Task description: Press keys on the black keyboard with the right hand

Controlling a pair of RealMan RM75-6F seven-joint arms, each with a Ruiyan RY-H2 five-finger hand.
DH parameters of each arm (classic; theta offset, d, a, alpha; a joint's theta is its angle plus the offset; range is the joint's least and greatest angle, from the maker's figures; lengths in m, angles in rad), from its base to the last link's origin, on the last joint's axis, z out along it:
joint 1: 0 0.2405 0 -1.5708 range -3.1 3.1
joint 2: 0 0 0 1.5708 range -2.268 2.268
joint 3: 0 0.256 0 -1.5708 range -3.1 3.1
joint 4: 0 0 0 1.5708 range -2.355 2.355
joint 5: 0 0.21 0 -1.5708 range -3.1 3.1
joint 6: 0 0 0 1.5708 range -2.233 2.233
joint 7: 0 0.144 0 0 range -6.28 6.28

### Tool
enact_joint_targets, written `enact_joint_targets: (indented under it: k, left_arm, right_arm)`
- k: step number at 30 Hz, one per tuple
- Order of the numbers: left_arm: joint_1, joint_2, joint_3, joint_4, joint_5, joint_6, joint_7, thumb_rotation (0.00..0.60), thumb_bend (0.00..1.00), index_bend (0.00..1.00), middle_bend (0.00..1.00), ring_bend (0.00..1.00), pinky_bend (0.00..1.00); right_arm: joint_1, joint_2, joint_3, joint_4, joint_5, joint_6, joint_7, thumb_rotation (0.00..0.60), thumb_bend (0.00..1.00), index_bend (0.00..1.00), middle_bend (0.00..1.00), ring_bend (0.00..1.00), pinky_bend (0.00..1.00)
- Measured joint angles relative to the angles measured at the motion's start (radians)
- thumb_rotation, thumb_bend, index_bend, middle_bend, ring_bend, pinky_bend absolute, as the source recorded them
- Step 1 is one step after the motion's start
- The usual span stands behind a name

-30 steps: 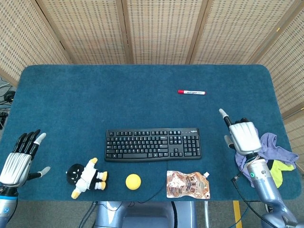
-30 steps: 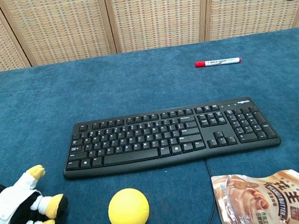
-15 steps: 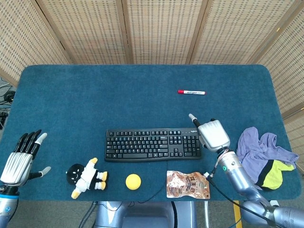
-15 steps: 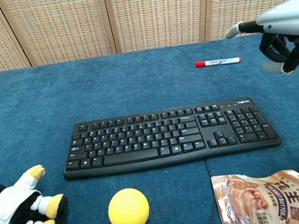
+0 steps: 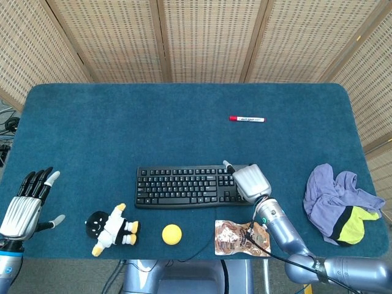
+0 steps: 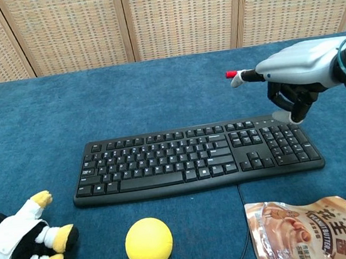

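Note:
The black keyboard (image 5: 184, 186) lies flat at the middle front of the blue table; in the chest view the keyboard (image 6: 183, 160) shows almost whole. My right hand (image 5: 250, 182) is over its right end, above the number pad. In the chest view the right hand (image 6: 292, 74) has one finger stretched out to the left and the others curled under, holding nothing. The curled fingertips hang close above the keyboard's top right edge; I cannot tell whether they touch. My left hand (image 5: 24, 205) hangs above the table at the front left with fingers straight and apart, empty.
A red-capped marker (image 5: 247, 119) lies behind the keyboard. In front of it are a penguin toy (image 5: 112, 228), a yellow ball (image 5: 171, 234) and a brown pouch (image 5: 236, 237). A purple and yellow cloth (image 5: 340, 202) lies at the right edge.
My right hand has swept left from the table's right side to above the keyboard's number pad, uncovering the cloth. The left hand has not moved.

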Motion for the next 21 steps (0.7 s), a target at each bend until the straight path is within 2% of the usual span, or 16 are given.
enact_joint_targets:
  k: [21]
  left_arm:
    - [-0.003,0.0,0.003,0.002,-0.001,-0.009,-0.003,0.6,0.04,0.0,0.0,0.0,0.0]
  right_arm:
    - [0.128,-0.092,-0.058,0.075,0.149,0.013,-0.014,0.6,0.52,0.06,0.72,0.63,0.42]
